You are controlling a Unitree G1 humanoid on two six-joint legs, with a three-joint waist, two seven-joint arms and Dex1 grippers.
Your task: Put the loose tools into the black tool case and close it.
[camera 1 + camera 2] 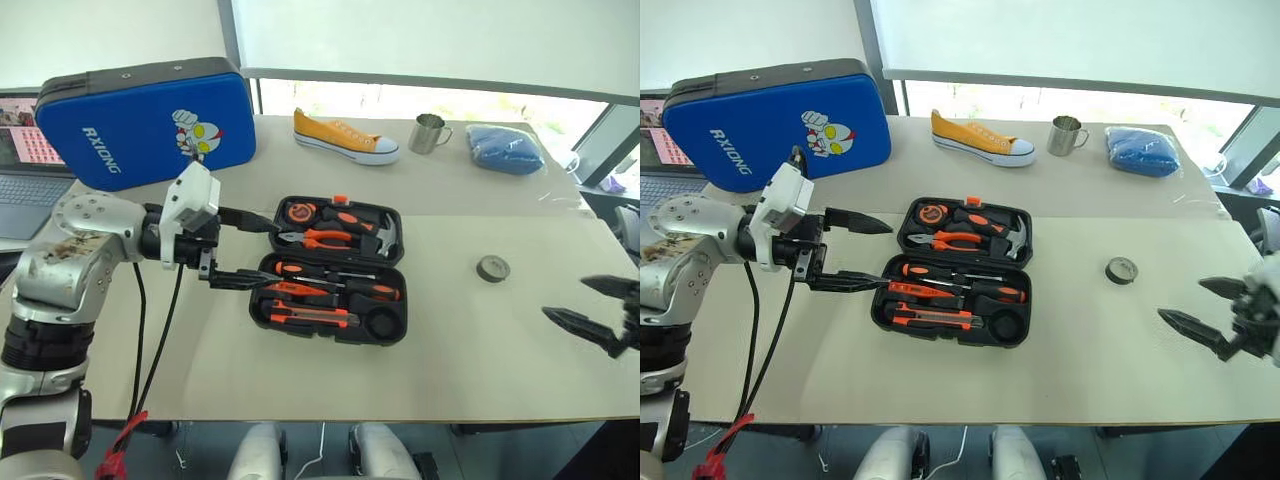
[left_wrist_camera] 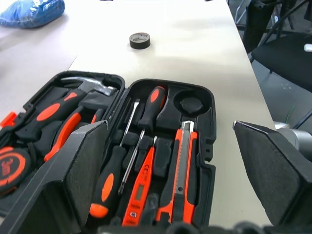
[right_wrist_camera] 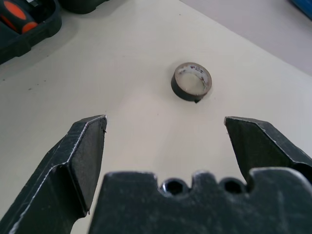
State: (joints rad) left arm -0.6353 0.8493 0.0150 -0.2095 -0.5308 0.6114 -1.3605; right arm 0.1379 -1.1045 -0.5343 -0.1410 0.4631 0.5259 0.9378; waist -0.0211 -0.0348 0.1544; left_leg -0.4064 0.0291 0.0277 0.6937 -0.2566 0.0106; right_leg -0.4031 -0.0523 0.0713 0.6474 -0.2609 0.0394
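The black tool case (image 1: 395, 300) lies open in the middle of the table. Its near half holds two screwdrivers (image 2: 146, 109), a slim orange tester pen (image 2: 140, 187) and a utility knife (image 2: 181, 170). A round recess (image 2: 191, 104) in that half has nothing in it. The small dark tape roll (image 1: 493, 268) lies loose on the table, to the right of the case. My left gripper (image 1: 265, 253) is open at the case's left edge, pointing across it and holding nothing. My right gripper (image 3: 165, 119) is open near the table's right edge, pointing at the tape roll (image 3: 191, 81), apart from it.
The case's far half holds pliers (image 1: 325, 240), a hammer (image 1: 375, 235) and a tape measure (image 1: 299, 212). A blue RXIONG case (image 1: 140, 120) stands at the back left beside a laptop (image 1: 25, 185). A yellow shoe (image 1: 345, 138), a metal mug (image 1: 428, 133) and a blue bundle (image 1: 505, 148) line the far edge.
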